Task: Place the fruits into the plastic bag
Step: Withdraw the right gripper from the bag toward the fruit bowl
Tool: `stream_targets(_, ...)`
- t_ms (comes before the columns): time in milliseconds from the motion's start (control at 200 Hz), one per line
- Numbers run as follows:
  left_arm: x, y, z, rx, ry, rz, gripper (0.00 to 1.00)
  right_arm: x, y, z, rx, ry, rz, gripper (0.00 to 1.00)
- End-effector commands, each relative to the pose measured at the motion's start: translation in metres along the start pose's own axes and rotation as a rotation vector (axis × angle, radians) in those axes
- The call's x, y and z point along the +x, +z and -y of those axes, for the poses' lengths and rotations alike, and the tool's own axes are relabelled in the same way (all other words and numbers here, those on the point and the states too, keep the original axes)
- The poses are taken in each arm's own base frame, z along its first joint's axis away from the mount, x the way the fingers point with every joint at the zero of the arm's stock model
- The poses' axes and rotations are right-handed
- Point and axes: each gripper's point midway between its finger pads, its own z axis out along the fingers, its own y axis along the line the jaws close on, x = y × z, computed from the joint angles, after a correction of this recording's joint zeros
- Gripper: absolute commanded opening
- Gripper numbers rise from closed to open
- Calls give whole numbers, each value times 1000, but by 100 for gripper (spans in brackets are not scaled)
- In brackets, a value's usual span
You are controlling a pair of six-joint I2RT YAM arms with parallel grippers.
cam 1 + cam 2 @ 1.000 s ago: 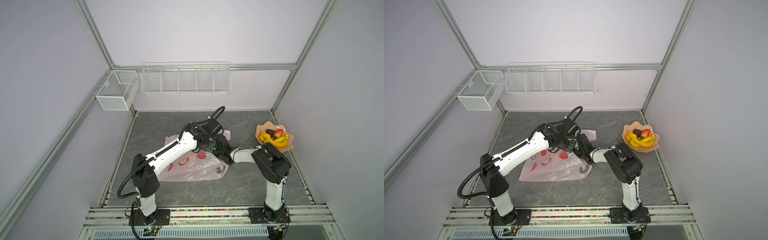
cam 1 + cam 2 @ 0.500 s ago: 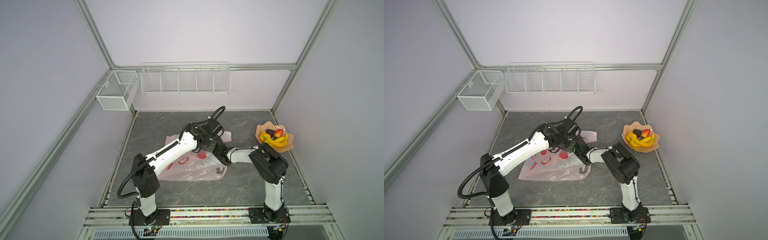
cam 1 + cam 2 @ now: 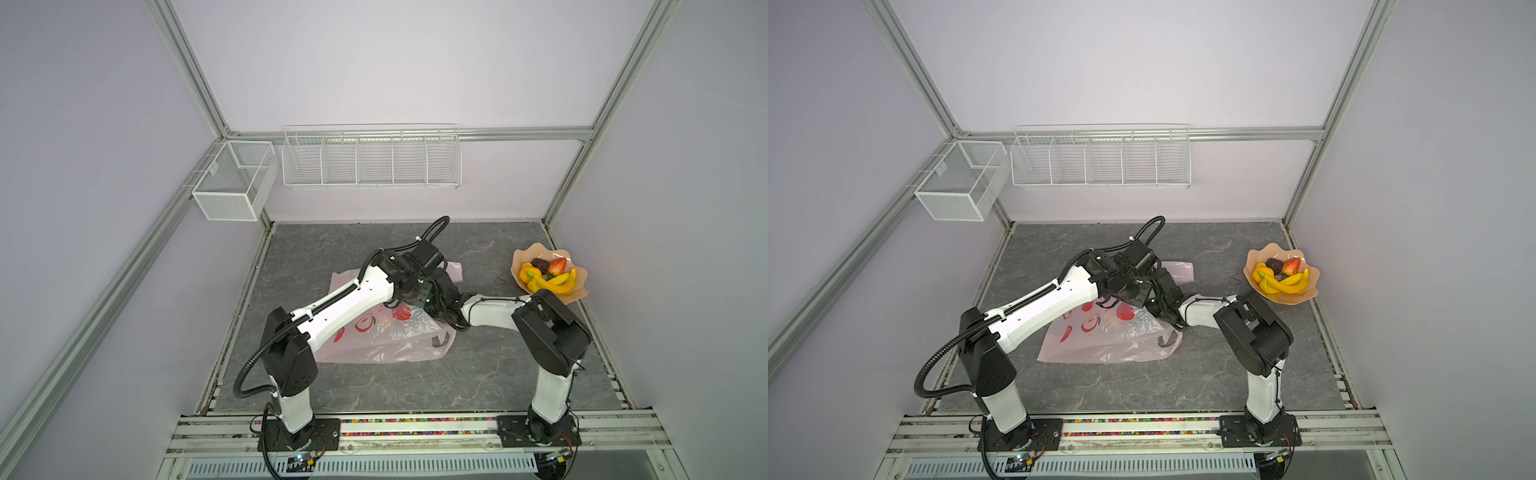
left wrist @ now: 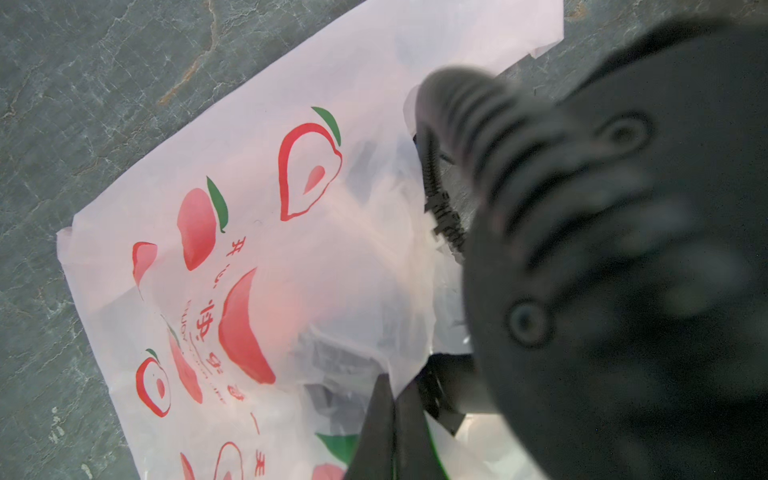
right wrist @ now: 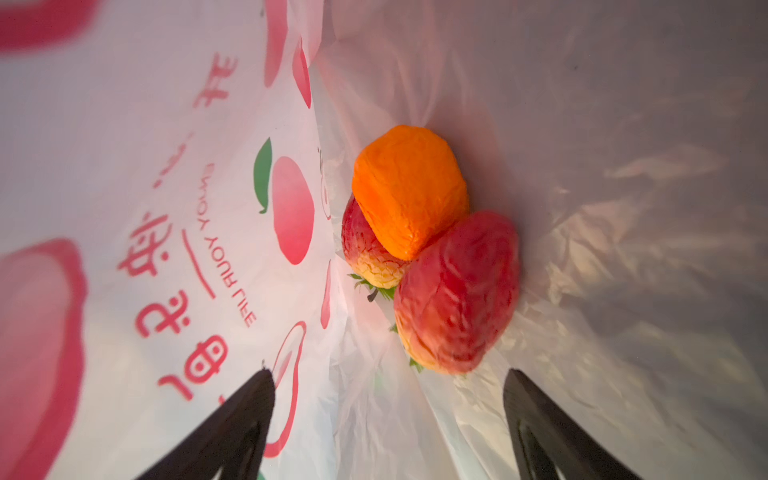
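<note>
Our left fingers (image 4: 390,407) are clenched on the mouth edge of the plastic bag (image 3: 386,340). The bag lies in the middle of the bench (image 3: 478,382), with open stone on its near side. Our right fingers (image 5: 245,415) stand released inside it, just short of three fruits: one orange piece (image 5: 409,189) and two strawberries (image 5: 457,291). One plate (image 3: 575,297) sits at the far right edge, well apart, heaped with more; we cannot count those.

Left arm (image 3: 353,299) and right arm (image 3: 490,313) are built from white link shells and black joint housings. A black corrugated cable conduit (image 3: 249,365) is fitted on the left. Black base plates (image 3: 328,428) are screwed down. Right gripper (image 5: 388,374) fingers are black, tapered.
</note>
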Motion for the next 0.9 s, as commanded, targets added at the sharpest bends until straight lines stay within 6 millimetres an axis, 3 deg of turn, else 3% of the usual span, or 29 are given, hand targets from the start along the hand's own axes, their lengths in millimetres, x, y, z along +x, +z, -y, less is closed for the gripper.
stream_targets(0,0,-7,-3,-11,-10,23,0,7,-16,9,57,8,-2,89)
stream_targets(505,4,-4,-7,-24,-8,21,0,18,-70,48,243,31,30,89)
stream_targets(895,1,-7,-3,4,1,33,0,-3,-135,67,373,52,186,89)
